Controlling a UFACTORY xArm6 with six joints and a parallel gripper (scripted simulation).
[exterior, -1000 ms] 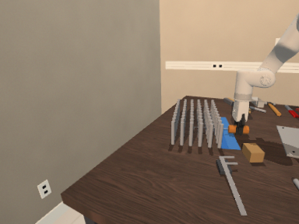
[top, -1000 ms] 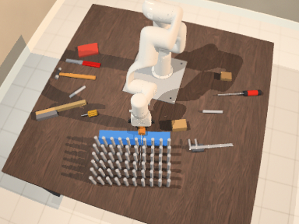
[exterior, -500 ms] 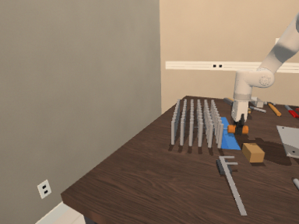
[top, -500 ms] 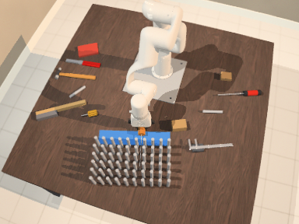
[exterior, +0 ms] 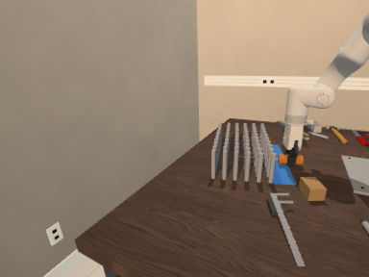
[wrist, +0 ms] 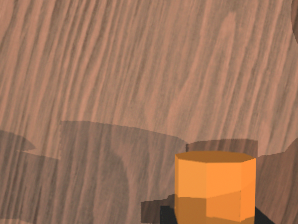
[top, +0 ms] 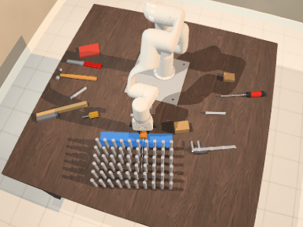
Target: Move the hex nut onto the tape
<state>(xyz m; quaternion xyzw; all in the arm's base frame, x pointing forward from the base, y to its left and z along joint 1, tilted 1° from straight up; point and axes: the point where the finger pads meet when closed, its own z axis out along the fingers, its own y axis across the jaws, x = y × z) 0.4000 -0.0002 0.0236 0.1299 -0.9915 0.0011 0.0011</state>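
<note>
My gripper (top: 143,132) (exterior: 291,155) is shut on the orange-brown handle of the hook pick (top: 143,135) (exterior: 283,159) (wrist: 215,185). It holds the pick low over the blue strip of tape (top: 108,137) (exterior: 286,177), at the near edge of the spacers. The pick's thin shaft points from the handle into the spacer rows. The grey spacers (top: 130,163) (exterior: 242,151) stand upright in a dense grid just beyond the strip. I cannot see the hex nut; the spacers hide it. The wrist view shows only the handle end over bare wood.
A tan block (top: 181,126) (exterior: 312,188) lies right of the strip, and a grey caliper (top: 213,148) (exterior: 285,221) beyond it. A small orange-handled tool (top: 93,115), a wooden bar (top: 61,110), a hammer (top: 76,76) and a red block (top: 89,50) lie to the left. The arm's base plate (top: 179,80) is behind.
</note>
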